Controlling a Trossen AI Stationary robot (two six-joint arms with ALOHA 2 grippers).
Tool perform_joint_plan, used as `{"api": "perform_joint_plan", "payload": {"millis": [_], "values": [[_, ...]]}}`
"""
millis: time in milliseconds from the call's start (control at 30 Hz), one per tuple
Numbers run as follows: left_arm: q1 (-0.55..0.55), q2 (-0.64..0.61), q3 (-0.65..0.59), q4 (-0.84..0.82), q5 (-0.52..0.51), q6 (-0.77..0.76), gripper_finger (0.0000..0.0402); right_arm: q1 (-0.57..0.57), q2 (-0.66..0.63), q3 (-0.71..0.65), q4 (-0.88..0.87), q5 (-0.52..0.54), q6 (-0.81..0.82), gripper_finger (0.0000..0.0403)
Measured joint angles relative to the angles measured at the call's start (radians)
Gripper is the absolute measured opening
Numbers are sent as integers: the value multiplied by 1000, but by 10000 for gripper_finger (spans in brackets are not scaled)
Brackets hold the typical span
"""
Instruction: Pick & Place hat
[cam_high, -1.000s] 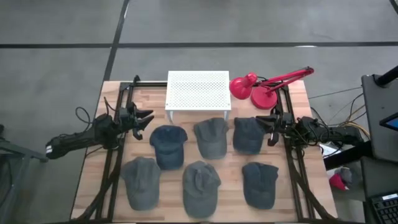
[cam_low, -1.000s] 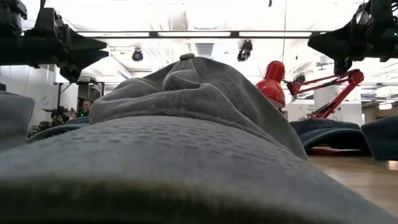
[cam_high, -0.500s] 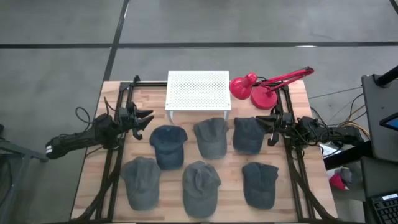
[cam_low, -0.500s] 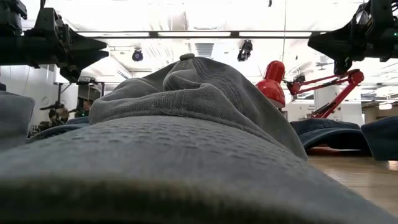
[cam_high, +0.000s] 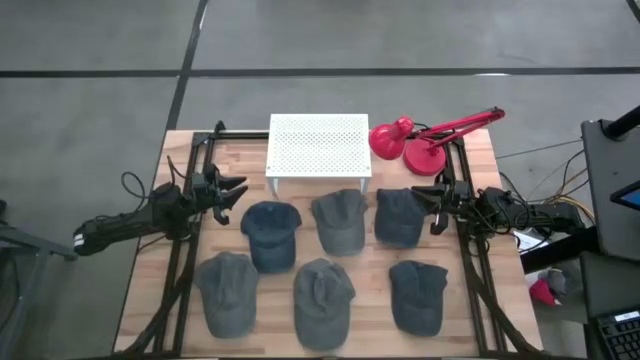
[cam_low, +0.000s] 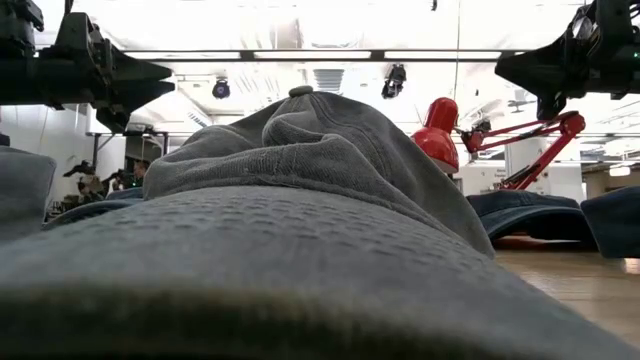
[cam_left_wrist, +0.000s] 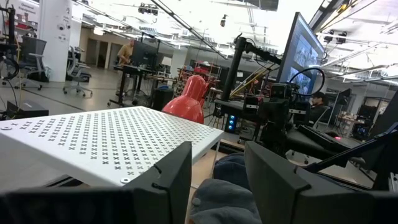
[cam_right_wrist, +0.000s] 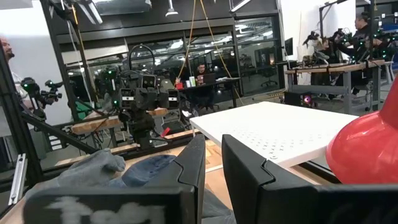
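High view shows six hats on the wooden counter (cam_high: 140, 300) in two rows of three. The near row holds a grey hat on the left (cam_high: 228, 293), a grey hat in the middle (cam_high: 323, 298) and a grey hat on the right (cam_high: 418, 294). That middle hat fills most of the low view (cam_low: 300, 230), close against the camera.

Behind them lies the far row: a dark blue hat (cam_high: 270, 233), a grey hat in the centre (cam_high: 340, 220) and a darker grey hat (cam_high: 399, 216).

The left end effector (cam_high: 232, 192) hangs over the counter's left side, level with the far row, pointing toward the dark blue hat, which lies just beside and slightly nearer than its tips. Its fingers (cam_left_wrist: 171, 180) stand apart with nothing between them. In the left wrist view a hat's crown shows through the gap.

The right end effector (cam_high: 430, 198) hangs over the right side, its tips just beside the darker grey hat's right edge. Its fingers (cam_right_wrist: 239, 168) are drawn nearly together, a narrow slit between them, holding nothing.

Farthest back stand a white perforated stand (cam_high: 319, 145) and, to its right, a red desk lamp (cam_high: 420, 138).
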Motion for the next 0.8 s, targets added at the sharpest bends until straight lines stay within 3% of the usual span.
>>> {"api": "perform_joint_plan", "payload": {"millis": [300, 600, 800], "values": [[0, 0, 0, 0, 0, 0, 151, 0, 0, 0, 2, 0, 2, 52], [0, 0, 0, 0, 0, 0, 151, 0, 0, 0, 42, 0, 275, 52], [0, 0, 0, 0, 0, 0, 152, 0, 0, 0, 55, 3, 313, 52]]}}
